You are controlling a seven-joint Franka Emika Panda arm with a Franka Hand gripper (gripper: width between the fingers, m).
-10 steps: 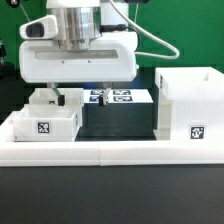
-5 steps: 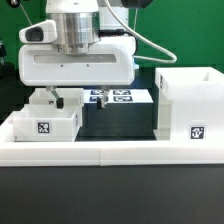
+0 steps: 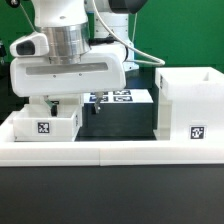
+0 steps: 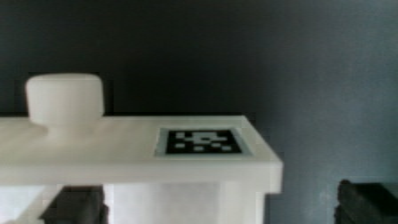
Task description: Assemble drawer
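We hold our end effector (image 4: 217, 200) wide and empty over the small white plastic knobbed tray (image 3: 45, 122) at the exterior view's left, probably to straddle its wall for a grasp. The tall white boxy case (image 3: 190, 105) stands well apart on the dark surface (image 3: 115, 120).

Tall white case (image 3: 188, 105) upright, tagged tray (image 3: 44, 124) well apart

Marker board (image 3: 122, 97) flat on black table (image 3: 118, 124), low white border wall (image 3: 110, 152) nearby
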